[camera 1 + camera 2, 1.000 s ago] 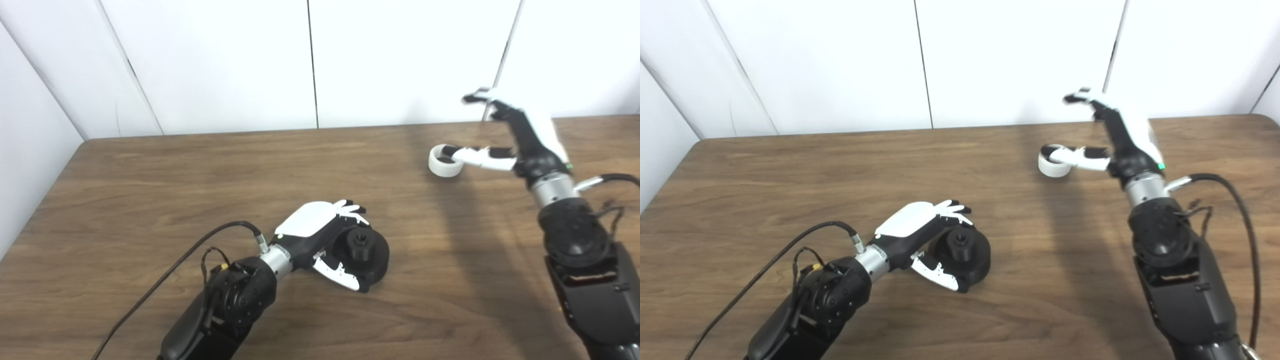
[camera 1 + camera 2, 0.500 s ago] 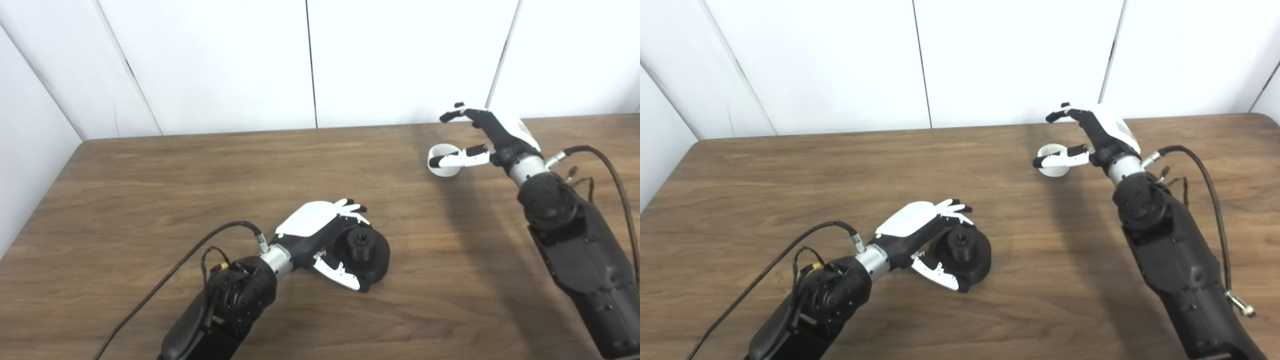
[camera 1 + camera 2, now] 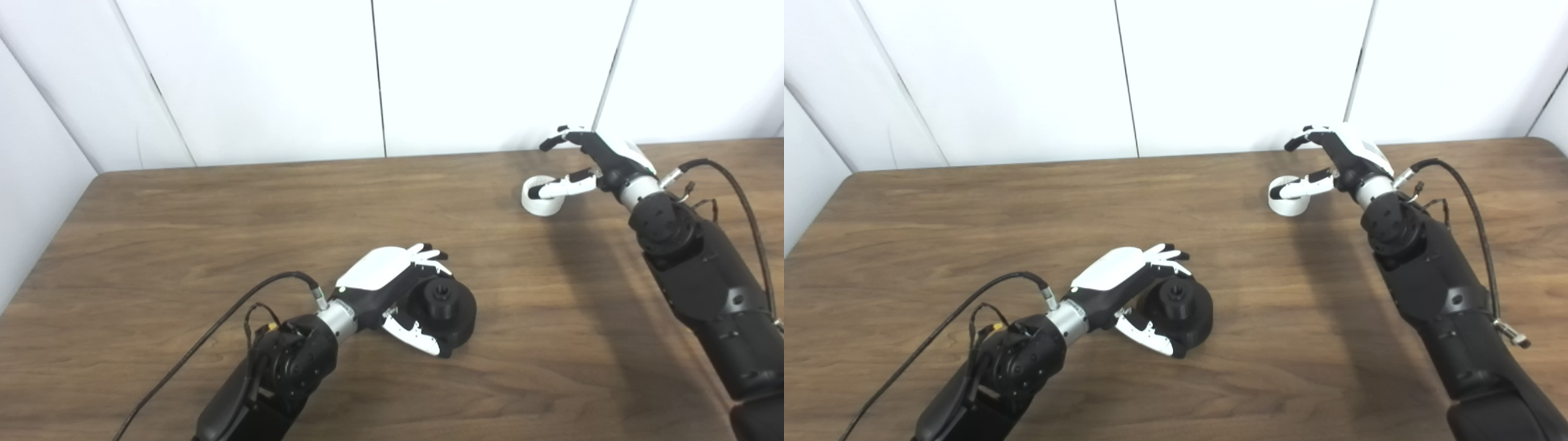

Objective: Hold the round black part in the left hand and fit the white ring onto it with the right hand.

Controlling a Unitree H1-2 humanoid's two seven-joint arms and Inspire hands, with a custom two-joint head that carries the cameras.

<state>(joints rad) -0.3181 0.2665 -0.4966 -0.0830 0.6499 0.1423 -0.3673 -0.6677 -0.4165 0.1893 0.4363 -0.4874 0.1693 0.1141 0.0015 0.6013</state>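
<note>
**Black part braced near the front edge, white ring being taken near the far right corner**

The left hand (image 3: 401, 288) lies low on the bench (image 3: 184, 233) toward the middle of its front edge, its fingers curled over the top of the round black part (image 3: 446, 309) and its thumb wrapped under the near side. It is clamped on that part, which sits on the wood and is not lifted. The grip leaves the raised hub in the middle of the part uncovered and facing up and to the right. That seems deliberate, since the hub is presumably where the ring must seat and the other arm will come from that side.

The white ring (image 3: 540, 197) lies well apart from the black part, near the far edge of the bench and toward its right corner. The right hand (image 3: 597, 162) reaches over it with the wrist raised. Its thumb lies across or into the ring's opening, while the other fingers arch above, spread apart and not touching the ring. The hand is not closed on the ring. Whether the thumb is hooked inside the opening or only lies over it cannot be told from either eye view. The ring appears to rest flat on the wood.

Judging by this layout, the holding half of the task is in place and the ring pickup is under way. The fitting itself is not yet begun
</note>
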